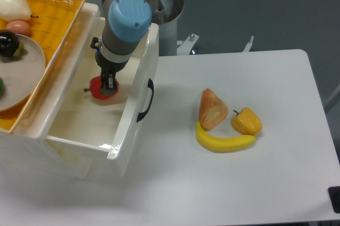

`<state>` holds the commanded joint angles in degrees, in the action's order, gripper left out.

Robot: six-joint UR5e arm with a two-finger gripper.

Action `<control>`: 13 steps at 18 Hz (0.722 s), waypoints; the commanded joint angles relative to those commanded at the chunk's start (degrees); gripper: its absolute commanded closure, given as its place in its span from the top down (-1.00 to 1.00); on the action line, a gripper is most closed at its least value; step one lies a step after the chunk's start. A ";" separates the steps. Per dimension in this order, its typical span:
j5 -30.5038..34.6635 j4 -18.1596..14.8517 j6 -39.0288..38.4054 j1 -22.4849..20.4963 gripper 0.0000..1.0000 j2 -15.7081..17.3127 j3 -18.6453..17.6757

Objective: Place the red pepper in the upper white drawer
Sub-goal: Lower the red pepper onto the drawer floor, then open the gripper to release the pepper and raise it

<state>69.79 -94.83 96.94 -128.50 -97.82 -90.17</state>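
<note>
The red pepper (99, 89) lies on the floor of the upper white drawer (126, 128), toward its back, stem pointing left. The drawer is pulled out at the table's left, its black handle (146, 101) facing right. My gripper (108, 81) hangs at a tilt inside the drawer, right above the pepper's right side. Its fingers look open and the pepper rests below them, not held.
A yellow wicker basket (59, 2) sits over the drawer's left side, holding a plate (24, 72) and several toy foods. On the white table (276, 183) to the right lie a bread piece (212, 109), a banana (226, 142) and a yellow-orange pepper (247, 121).
</note>
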 joint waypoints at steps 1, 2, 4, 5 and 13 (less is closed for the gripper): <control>0.00 0.09 0.00 0.09 0.61 0.00 0.09; -0.09 0.17 0.00 0.09 0.70 0.00 0.26; -0.09 0.18 0.00 0.09 0.74 0.26 0.26; -0.09 0.35 0.00 0.00 0.76 0.26 0.26; -0.79 0.79 -0.96 -2.90 1.00 2.01 1.05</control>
<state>68.99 -94.04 95.98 -131.40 -95.81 -89.12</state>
